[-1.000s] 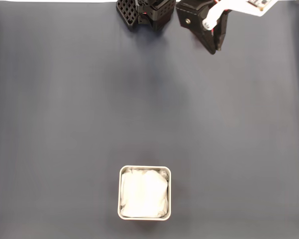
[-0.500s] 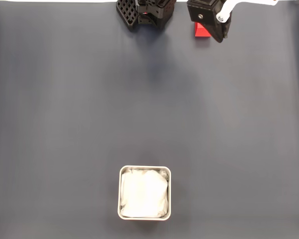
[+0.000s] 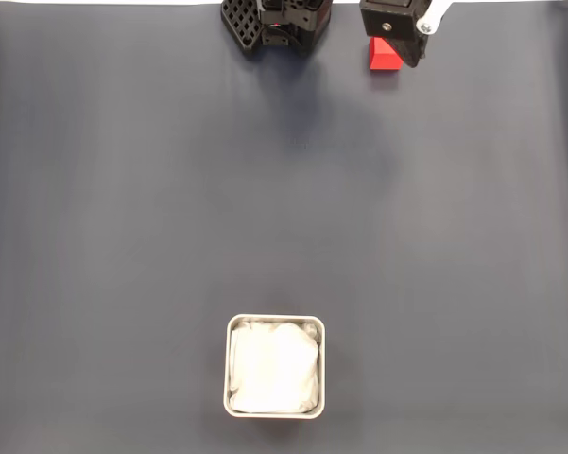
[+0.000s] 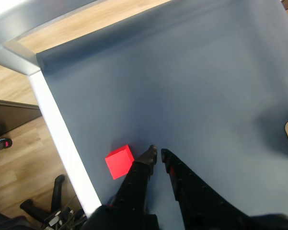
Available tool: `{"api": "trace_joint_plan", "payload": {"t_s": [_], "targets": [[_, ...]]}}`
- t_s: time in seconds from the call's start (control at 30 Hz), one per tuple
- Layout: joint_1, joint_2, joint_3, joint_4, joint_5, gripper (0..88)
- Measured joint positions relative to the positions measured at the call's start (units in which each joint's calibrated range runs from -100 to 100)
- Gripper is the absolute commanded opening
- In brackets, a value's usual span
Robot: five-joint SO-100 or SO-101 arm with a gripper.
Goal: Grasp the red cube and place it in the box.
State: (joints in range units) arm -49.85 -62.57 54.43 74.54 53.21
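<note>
Red cube [image 4: 119, 161] was uncovered on the grey mat [image 3: 284, 208] at its far edge as the gripper [image 4: 158, 154] drew back; its fingers were nearly closed and empty, just right of the cube in the wrist view. The box [image 3: 275, 320] lay well apart, so grasping remained undone.

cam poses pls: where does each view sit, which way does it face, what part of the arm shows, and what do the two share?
Fixed view: above the table, looking straight down on the dark mat; the box sits near the bottom edge, the arm's base and claw at the top edge.
Wrist view: rides on the arm, looking down along the two black fingers at the mat beside the table's white edge.
Shared: the red cube, the claw, the mat.
</note>
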Motion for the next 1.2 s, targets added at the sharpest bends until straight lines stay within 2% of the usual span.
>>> {"api": "trace_joint_plan", "payload": {"t_s": [0.47,0.83,1.2], "targets": [[-5.4,-3.0,5.9,0.2,0.0,1.1],[-10.5,-6.3,8.2,2.5,-2.4,1.1],[-12.0,-12.6,10.8,5.0,-1.1,1.2]]}}
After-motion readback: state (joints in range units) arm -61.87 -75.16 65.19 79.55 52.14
